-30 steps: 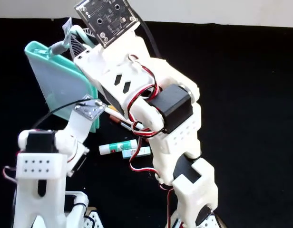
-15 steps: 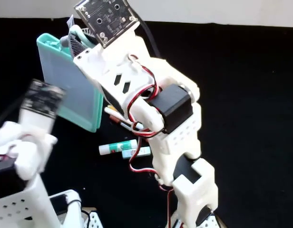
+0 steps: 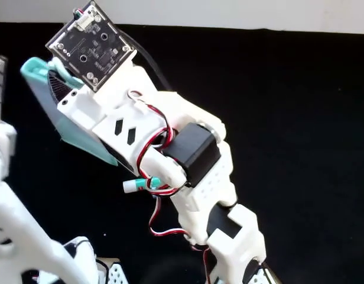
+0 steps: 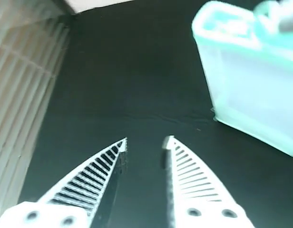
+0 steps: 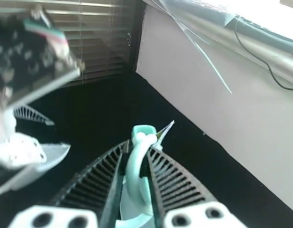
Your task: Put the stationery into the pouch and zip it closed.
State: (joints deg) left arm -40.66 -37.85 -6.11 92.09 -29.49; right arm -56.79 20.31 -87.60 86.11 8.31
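The teal pouch (image 3: 46, 100) hangs tilted above the black table at the back left, with my right gripper (image 3: 57, 83) shut on its strap loop. In the right wrist view the pouch's strap loop is pinched between that gripper's (image 5: 138, 147) ribbed fingers. My left gripper (image 4: 144, 142) is open and holds nothing, a short way off from the pouch (image 4: 251, 80). The left arm (image 3: 5, 195) stands at the left edge of the high view. A white and green glue stick (image 3: 135, 185) lies on the table, mostly hidden under the right arm.
A pale wall (image 5: 222, 118) runs along the far side of the table and window blinds (image 5: 99, 42) stand at the corner. The black table (image 3: 300, 118) spreads out to the right of the arms.
My right arm has swung left with the pouch and now covers most of the stationery. My left arm has pulled back from the pouch to the left edge.
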